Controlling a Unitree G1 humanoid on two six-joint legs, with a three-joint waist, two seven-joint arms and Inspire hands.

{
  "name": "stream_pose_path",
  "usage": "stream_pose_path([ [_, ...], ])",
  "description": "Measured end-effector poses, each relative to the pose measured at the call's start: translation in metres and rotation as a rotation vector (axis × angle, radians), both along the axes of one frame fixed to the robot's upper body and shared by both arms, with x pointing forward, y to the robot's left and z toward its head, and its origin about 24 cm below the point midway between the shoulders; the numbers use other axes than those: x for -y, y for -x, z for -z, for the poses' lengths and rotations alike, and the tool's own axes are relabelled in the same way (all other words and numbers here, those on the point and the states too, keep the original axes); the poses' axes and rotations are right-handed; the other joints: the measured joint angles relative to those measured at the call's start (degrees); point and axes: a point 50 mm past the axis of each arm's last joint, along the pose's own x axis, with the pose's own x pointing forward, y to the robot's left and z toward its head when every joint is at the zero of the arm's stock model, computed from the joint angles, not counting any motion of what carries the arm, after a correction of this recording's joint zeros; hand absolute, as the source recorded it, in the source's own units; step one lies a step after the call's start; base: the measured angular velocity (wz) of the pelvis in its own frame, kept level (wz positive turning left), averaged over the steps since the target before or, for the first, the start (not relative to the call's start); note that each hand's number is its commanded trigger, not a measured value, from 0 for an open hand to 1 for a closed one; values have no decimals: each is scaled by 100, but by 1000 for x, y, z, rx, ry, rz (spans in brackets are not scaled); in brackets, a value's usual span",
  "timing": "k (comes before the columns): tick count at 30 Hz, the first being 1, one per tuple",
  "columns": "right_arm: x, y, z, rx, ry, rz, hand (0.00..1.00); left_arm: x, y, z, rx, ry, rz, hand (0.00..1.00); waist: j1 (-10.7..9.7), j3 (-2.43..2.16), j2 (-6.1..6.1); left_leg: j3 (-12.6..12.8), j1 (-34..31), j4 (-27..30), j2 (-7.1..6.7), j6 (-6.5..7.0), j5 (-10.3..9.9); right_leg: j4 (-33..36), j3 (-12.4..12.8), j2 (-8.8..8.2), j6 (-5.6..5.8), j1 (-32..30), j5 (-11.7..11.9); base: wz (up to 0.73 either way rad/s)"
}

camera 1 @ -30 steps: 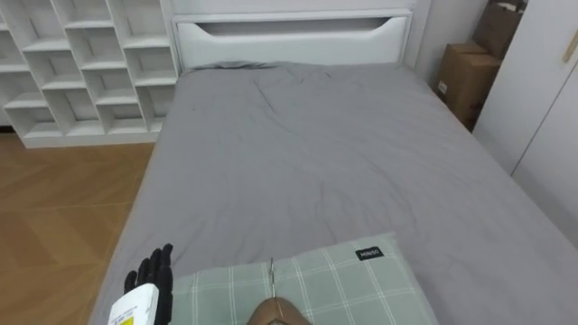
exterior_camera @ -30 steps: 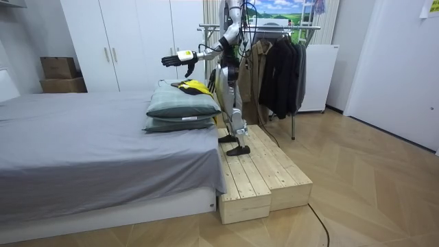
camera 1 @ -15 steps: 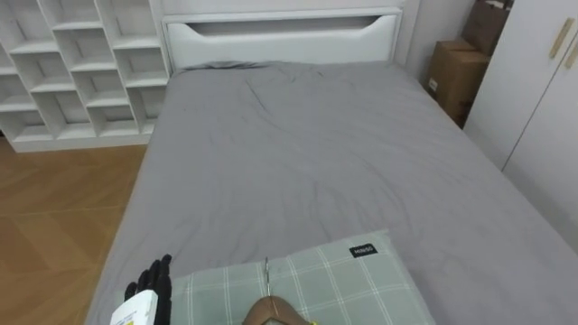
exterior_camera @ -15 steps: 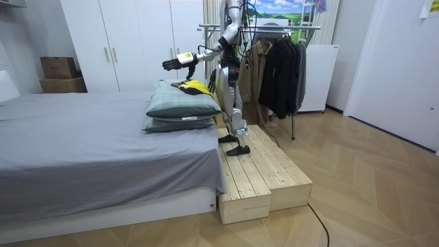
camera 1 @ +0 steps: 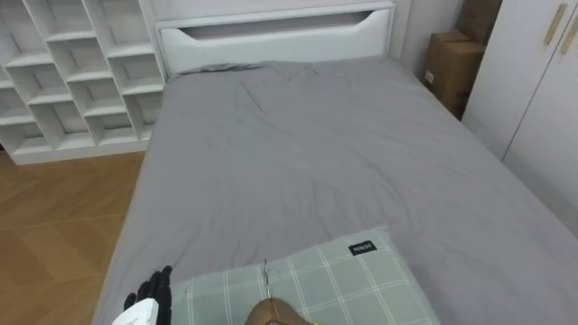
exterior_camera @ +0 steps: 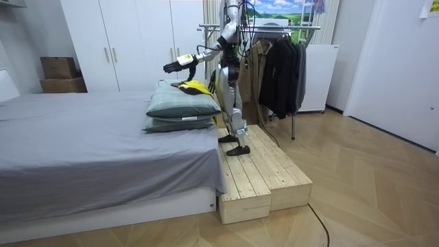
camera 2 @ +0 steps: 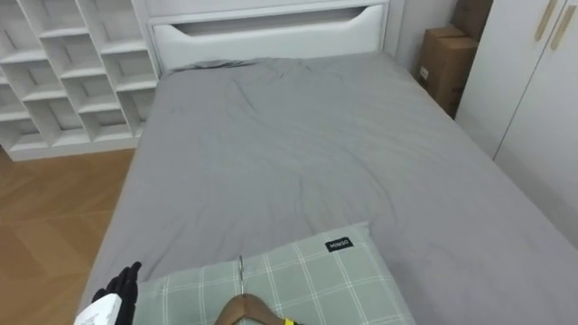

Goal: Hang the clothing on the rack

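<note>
A wooden hanger (camera 1: 270,311) with a metal hook lies on a green checked pillow (camera 1: 361,282) at the foot of the bed, with a yellow garment (exterior_camera: 195,86) on it. My left hand (camera 1: 153,288) is held out over the pillow's left edge, fingers straight and open, holding nothing. In the room view this left hand (exterior_camera: 171,67) hovers above the stacked pillows (exterior_camera: 181,104). Behind me stands a clothes rack (exterior_camera: 274,27) with dark clothes (exterior_camera: 281,68) on it.
I stand on a wooden platform (exterior_camera: 264,171) at the foot of a grey bed (camera 1: 316,153). White cube shelves (camera 1: 63,72) stand at the far left. A cardboard box (camera 1: 447,63) and a white wardrobe (camera 1: 542,90) are on the right.
My left hand has sunk a little toward the pillow. The eye view has shifted slightly, so the bed sits a bit differently in the picture.
</note>
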Motion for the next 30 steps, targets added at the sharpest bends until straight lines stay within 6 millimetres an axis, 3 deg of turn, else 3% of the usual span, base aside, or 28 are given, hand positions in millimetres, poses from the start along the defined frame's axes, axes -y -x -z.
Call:
stream_pose_path([
  [5, -1, 0, 0, -2, 5, 3, 0, -4, 13, 16, -115, -85, 44, 0, 2, 23, -48, 9, 1, -2, -2, 0, 0, -17, 50, 1, 1, -1, -1, -1],
  [14, -4, 2, 1, -6, -2, 7, 0, 2, 14, 17, -144, -284, 196, 0, 29, -9, -132, 15, -5, -8, -14, 0, 0, -72, 54, -8, 8, 17, 3, 0],
  [30, -6, 0, 2, -38, 9, -7, 0, 13, 20, 23, -180, -341, 236, 0, 46, -13, -166, 23, -10, -9, -11, 0, 1, -72, 60, -5, 8, 2, 4, 0],
])
